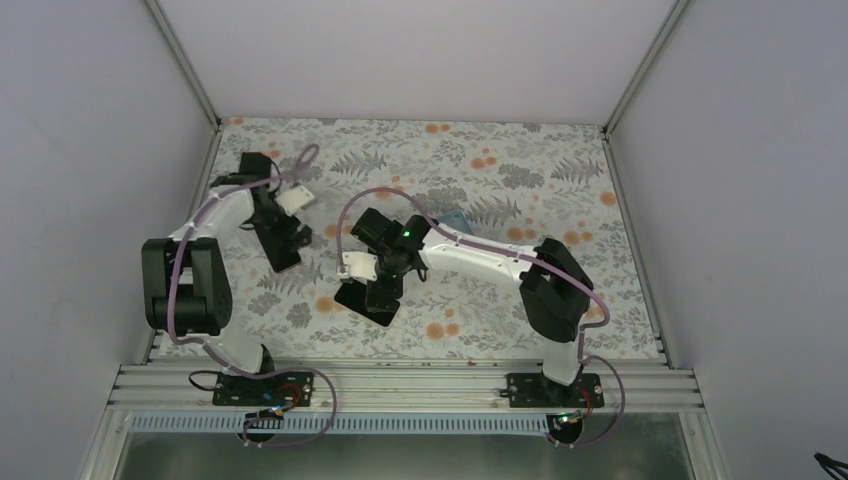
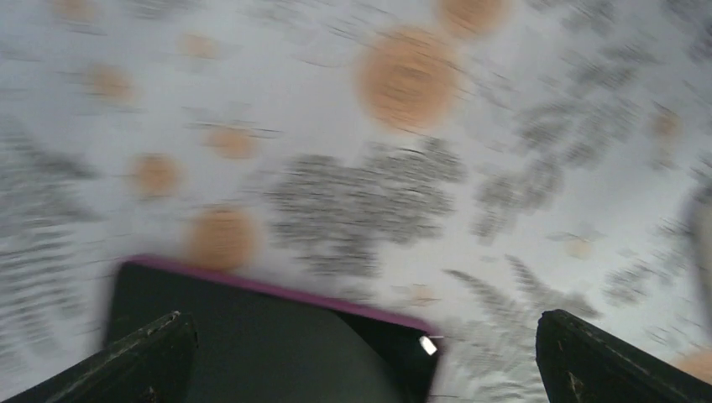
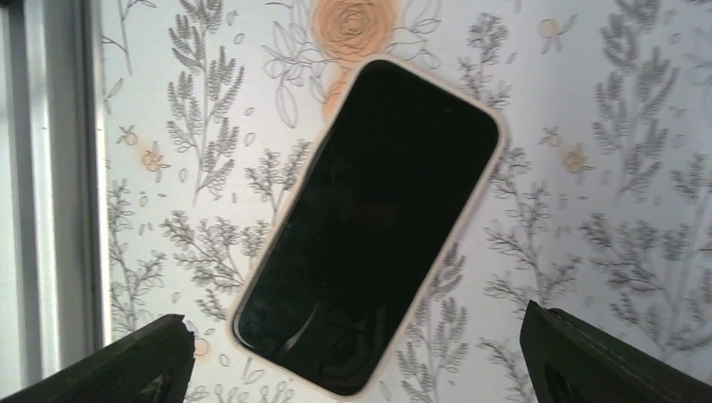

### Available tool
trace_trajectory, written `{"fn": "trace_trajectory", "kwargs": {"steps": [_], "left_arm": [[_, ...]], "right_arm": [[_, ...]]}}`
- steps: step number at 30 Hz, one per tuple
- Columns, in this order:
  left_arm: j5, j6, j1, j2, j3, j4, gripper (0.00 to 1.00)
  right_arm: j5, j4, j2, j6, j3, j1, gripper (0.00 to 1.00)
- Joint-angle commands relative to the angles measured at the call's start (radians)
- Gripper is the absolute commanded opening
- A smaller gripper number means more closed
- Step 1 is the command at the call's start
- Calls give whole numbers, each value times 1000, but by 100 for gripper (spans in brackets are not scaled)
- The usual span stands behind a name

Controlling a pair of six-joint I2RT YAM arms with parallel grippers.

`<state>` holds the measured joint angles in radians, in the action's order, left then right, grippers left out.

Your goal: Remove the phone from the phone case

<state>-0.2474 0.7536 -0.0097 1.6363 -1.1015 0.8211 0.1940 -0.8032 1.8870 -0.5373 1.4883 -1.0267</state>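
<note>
A black-screened phone (image 3: 374, 218) with a pale rim lies flat and slanted on the floral cloth. My right gripper (image 3: 357, 319) hangs open above its lower end, fingers clear on both sides. From above, the phone (image 1: 358, 300) shows as a dark slab under the right gripper (image 1: 385, 290). A dark phone case (image 2: 252, 336) with a purple edge lies on the cloth in the blurred left wrist view. My left gripper (image 2: 361, 323) is open over it, its left finger (image 2: 147, 353) in front of the case's left part. The left gripper (image 1: 283, 243) sits at the table's left.
The floral tablecloth (image 1: 520, 170) covers the table between white walls. A small blue object (image 1: 455, 218) lies beyond the right arm. An aluminium rail (image 1: 400, 385) runs along the near edge; a pale frame edge (image 3: 42, 185) stands left of the phone.
</note>
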Motion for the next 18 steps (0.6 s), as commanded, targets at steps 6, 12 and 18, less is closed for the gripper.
{"fn": "trace_trajectory", "kwargs": {"steps": [6,12,18], "left_arm": [[-9,-82,199,-34,-193,-47,100],[-24,-94,214,-39,-165,-65,100],[-19,-97,223,-57,-122,-94,100]], "right_arm": [[-25,-74,139,242,119,-47,100],[-109,-51,202,305,149,-80,100],[-146,-37,226,318,140,-90,100]]}}
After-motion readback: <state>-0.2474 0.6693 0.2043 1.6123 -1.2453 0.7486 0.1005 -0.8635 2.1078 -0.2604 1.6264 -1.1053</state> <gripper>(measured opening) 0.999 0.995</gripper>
